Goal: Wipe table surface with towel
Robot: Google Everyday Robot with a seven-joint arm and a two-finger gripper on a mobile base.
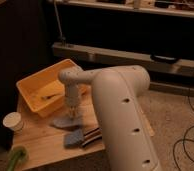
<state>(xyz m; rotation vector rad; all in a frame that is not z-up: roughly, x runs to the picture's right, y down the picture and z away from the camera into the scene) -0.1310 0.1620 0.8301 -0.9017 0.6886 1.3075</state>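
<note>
The table surface [45,145] is a small top of light tan wood in the lower left of the camera view. On it lies the towel [63,122], a thin pale grey-blue cloth just in front of the yellow tray. My gripper [71,113] hangs from the white arm and points straight down onto the towel's right part, touching or nearly touching it. The thick white arm [122,115] covers the table's right half.
A yellow plastic tray [34,84] with something pale inside stands at the table's back left. A blue-grey pad [74,139] and a dark striped block [91,136] lie near the front. A white cup [13,121] stands at the left edge, with a green object [15,158] below it.
</note>
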